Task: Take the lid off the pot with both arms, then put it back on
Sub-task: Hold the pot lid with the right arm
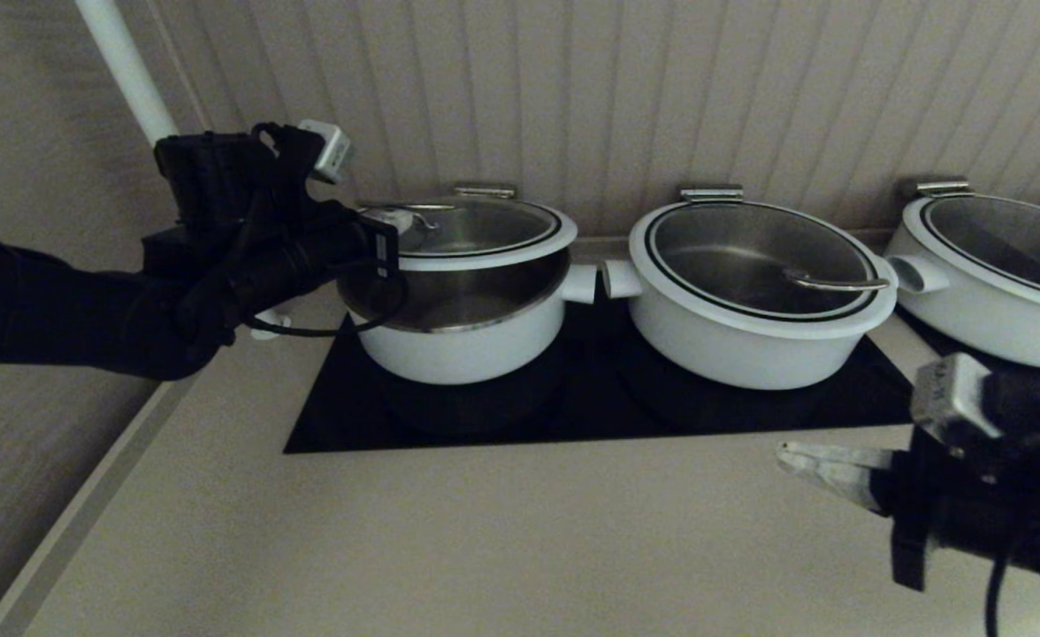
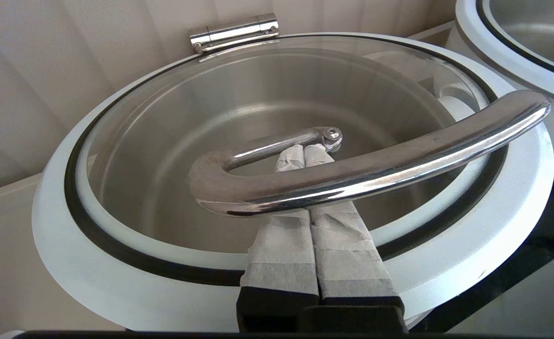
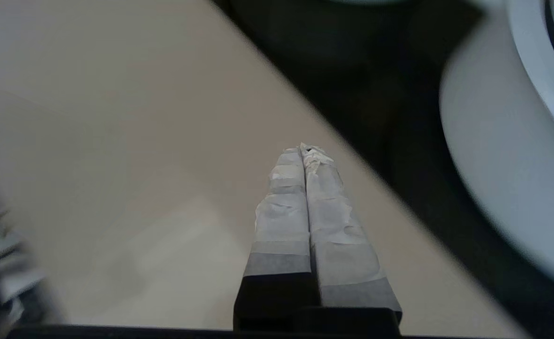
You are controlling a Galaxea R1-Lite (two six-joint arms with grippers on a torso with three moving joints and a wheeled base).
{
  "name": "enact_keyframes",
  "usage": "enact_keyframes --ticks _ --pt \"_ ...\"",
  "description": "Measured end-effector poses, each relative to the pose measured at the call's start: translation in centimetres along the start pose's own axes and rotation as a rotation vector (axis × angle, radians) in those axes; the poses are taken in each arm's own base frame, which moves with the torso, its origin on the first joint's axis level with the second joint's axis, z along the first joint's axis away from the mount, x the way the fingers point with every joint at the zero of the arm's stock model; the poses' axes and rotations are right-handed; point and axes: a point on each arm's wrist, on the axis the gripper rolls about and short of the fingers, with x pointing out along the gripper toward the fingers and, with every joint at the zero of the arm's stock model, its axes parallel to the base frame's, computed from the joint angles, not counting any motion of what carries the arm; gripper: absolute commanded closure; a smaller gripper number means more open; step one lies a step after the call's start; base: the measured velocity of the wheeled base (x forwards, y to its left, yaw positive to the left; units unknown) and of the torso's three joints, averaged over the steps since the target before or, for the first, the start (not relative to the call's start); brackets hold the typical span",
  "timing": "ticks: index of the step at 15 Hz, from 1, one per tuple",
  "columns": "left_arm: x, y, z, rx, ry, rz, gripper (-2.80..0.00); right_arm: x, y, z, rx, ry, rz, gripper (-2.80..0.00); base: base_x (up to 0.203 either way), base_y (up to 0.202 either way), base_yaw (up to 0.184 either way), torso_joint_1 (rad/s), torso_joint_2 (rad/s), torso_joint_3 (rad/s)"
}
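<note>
The lid [image 1: 476, 232] is raised off the pot [image 1: 458, 341], with a gap showing the pot's steel inside. A steel hinge [image 1: 485, 189] sits at the lid's back edge. My left gripper [image 1: 401, 221] is shut, its taped fingers [image 2: 281, 245] passed under the looped steel handle [image 2: 362, 172], which rests across them. The left wrist view shows the lid's white rim [image 2: 55, 226] and the left gripper [image 2: 304, 153]. My right gripper [image 1: 785, 458] is shut and empty, low over the counter at the front right, away from the pot; it also shows in the right wrist view [image 3: 304, 151].
Two wider white pots with lids stand to the right, one in the middle [image 1: 750, 345] and one at the far right [image 1: 989, 327]. All stand on a black cooktop [image 1: 591, 411] set in a beige counter [image 1: 449, 540]. A panelled wall is behind, and a white pole [image 1: 126, 71] at the far left.
</note>
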Motion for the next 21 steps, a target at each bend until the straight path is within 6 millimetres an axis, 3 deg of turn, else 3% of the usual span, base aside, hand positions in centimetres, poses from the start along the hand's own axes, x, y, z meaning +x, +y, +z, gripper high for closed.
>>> enact_keyframes --ticks 4,7,21 --pt "0.0 0.1 -0.1 -0.003 0.002 0.002 0.0 6.4 -1.3 1.1 -0.032 -0.193 0.007 0.0 0.0 0.0 0.0 0.0 0.0 0.0" --pt "0.1 0.2 -0.3 -0.004 0.006 0.004 0.0 9.4 -1.8 2.3 -0.04 -0.277 0.036 0.0 0.0 0.0 0.0 0.0 0.0 0.0" --pt "0.6 0.5 -0.4 -0.004 0.012 0.014 0.0 16.3 -2.4 3.7 -0.083 -0.456 0.076 0.0 0.0 0.0 0.0 0.0 0.0 0.0"
